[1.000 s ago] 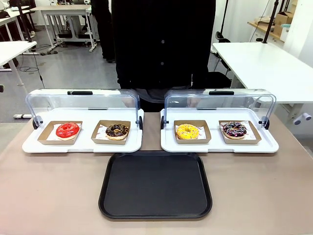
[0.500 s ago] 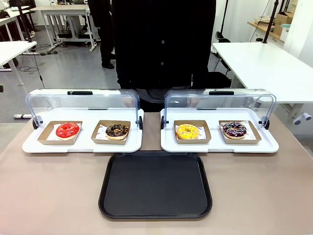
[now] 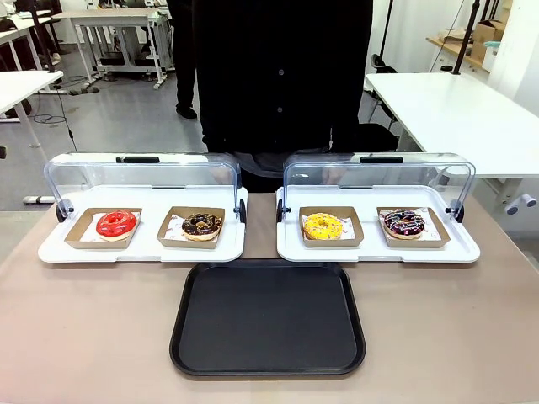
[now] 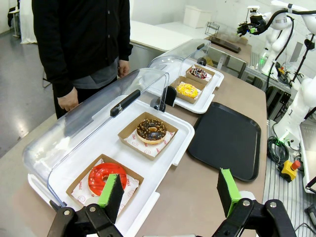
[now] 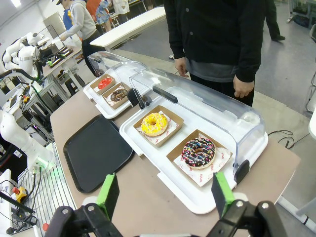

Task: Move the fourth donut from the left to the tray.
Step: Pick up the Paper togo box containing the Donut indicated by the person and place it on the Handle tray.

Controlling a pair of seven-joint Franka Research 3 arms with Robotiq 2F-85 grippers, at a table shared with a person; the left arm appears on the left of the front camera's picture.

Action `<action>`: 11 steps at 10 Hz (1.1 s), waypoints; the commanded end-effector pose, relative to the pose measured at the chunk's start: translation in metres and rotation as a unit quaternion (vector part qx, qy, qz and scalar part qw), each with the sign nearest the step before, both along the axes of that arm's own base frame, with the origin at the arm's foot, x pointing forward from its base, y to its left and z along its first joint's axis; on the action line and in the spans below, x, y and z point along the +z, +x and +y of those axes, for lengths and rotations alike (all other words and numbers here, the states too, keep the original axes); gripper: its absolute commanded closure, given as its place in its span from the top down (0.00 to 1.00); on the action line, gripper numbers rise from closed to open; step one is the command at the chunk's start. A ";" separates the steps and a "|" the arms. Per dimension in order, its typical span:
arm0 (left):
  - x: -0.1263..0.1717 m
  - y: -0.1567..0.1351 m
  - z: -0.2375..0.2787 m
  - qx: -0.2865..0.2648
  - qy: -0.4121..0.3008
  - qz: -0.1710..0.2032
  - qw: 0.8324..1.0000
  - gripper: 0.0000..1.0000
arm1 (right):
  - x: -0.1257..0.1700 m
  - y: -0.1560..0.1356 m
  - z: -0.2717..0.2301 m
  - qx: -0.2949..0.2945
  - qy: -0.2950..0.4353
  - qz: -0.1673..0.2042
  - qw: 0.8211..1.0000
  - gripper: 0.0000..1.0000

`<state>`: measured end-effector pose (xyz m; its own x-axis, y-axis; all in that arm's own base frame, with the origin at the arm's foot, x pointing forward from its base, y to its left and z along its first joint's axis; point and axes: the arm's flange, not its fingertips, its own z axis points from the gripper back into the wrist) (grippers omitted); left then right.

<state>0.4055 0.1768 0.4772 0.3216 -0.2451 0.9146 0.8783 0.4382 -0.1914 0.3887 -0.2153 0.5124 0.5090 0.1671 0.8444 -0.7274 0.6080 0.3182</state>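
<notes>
Fourth donut on its cardboard holder, right end of the right white display tray, just right of the yellow donut | black tray near, centre of table | left gripper fingers spread apart, above the table's left end | right gripper fingers spread apart, above the right end | person standing at far side
</notes>
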 end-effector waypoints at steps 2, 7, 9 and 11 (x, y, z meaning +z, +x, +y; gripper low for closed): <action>0.002 0.000 0.001 -0.005 -0.002 0.004 1.000 1.00 | 0.000 0.002 0.001 0.002 0.006 -0.020 1.000 1.00; 0.002 0.000 0.001 -0.005 -0.002 0.004 1.000 1.00 | 0.000 0.002 0.001 0.002 0.006 -0.020 1.000 1.00; 0.002 0.000 0.001 -0.005 -0.002 0.004 1.000 1.00 | 0.000 0.002 0.001 0.002 0.006 -0.020 1.000 1.00; 0.002 0.000 0.001 -0.005 -0.002 0.004 1.000 1.00 | 0.000 0.002 0.001 0.002 0.006 -0.020 1.000 1.00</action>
